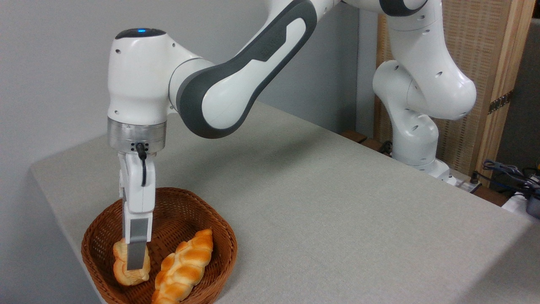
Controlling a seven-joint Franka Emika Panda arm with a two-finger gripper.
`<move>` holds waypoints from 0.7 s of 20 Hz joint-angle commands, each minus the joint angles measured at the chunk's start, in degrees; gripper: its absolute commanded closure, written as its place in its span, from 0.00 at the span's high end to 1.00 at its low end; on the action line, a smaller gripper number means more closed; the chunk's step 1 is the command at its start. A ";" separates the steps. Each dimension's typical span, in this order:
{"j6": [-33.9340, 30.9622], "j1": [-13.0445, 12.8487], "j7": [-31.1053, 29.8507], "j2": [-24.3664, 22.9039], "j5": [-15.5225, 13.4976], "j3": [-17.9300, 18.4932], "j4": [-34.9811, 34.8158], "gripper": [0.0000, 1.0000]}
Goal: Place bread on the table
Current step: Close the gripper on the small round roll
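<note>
arm (236, 80): white shells, dark grey joints | blue light | silver flange | black cable | grey fingers (136, 249)
</note>
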 commanded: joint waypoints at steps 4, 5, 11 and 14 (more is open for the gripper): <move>0.45 0.03 0.45 1.78 1.71 -1.04 1.09 1.00; 0.36 0.03 0.45 2.13 2.06 -1.04 1.09 1.00; 0.45 0.03 0.54 2.31 3.56 -1.13 1.18 0.59; 0.36 0.12 0.54 2.13 3.65 -1.04 1.18 0.52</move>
